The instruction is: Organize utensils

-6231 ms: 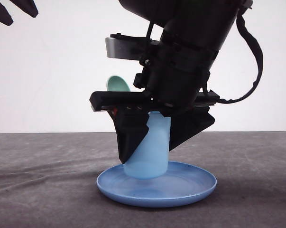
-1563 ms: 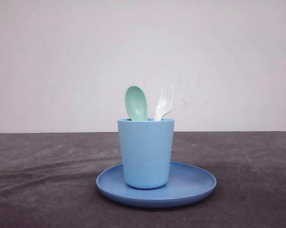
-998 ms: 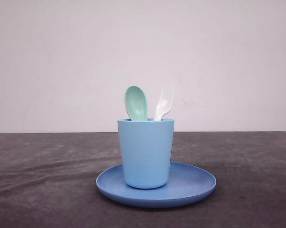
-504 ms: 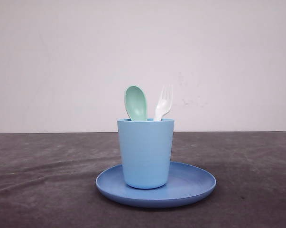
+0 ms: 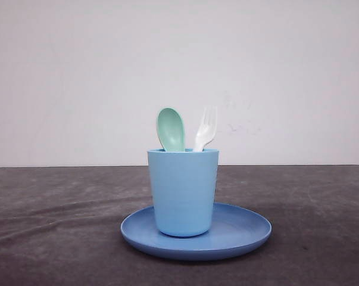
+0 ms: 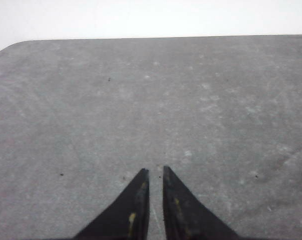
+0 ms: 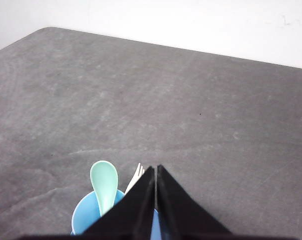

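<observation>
writing: we read none on the cup (image 5: pixel 183 192)
spoon (image 5: pixel 171 128): upright in cup, bowl up
fork (image 5: pixel 206 129): upright beside it, tines up
cup: on plate (image 5: pixel 242 228), mid-tabletop (image 5: pixel 54 226)
left claw (image 6: pixel 156 173): narrow, holds nothing
right claw (image 7: pixel 156 170): closed, holds nothing

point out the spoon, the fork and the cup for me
spoon (image 5: pixel 171 128), front view, on the oval bowl sticking up above the rim
fork (image 5: pixel 207 128), front view, on the head just below the tines
cup (image 5: pixel 183 193), front view, middle of the outer wall

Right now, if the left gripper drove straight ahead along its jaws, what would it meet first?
Probably just the bare grey table. The left gripper has its jaws nearly together, with nothing ahead before the table's far edge; depth is uncertain.
</observation>
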Motion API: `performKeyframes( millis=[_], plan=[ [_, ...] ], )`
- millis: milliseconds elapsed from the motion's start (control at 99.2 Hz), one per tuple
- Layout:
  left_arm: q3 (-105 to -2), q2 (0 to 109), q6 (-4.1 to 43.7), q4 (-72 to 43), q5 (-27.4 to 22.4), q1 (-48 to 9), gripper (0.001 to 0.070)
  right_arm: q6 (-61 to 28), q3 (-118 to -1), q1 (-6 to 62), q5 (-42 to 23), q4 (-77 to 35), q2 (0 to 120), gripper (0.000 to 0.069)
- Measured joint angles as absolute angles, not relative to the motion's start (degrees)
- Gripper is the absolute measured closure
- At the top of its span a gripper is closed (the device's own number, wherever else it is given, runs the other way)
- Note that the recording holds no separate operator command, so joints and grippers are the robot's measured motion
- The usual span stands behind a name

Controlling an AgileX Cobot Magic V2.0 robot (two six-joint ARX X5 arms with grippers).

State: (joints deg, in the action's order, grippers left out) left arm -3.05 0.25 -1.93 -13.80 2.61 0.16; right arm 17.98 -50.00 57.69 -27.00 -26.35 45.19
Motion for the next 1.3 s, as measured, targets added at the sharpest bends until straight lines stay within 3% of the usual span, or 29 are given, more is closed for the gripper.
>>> performKeyframes(
  millis=[504,686,807,1069,1301],
  plan=[
    [-3.05,0.25,-1.93,-13.80,2.61,0.16,0.0685,17.91,-50.00,57.69,-27.07,-26.33,45.19,0.0685],
    [-3.05,0.25,-1.93,-13.78,2.61,0.16,0.0685,15.09,-50.00,56.34,-31.31,-22.30,45.50,0.0685],
    [-3.05,0.25,-1.93,-13.78,2.61,0.16,0.0685,11.29,-50.00,50.33,-28.64,-19.09,45.50,0.0685],
    [-3.05,0.25,-1.93,-13.78,2.61,0.16,0.0685,5.72,-49.45,30.26,-13.37,-18.13,45.50,0.0685],
    [-3.05,0.25,-1.93,-13.78,2.61,0.16,0.0685,4.43,-38.11,14.57,-3.84,-10.00,41.36,0.0685]
  ],
)
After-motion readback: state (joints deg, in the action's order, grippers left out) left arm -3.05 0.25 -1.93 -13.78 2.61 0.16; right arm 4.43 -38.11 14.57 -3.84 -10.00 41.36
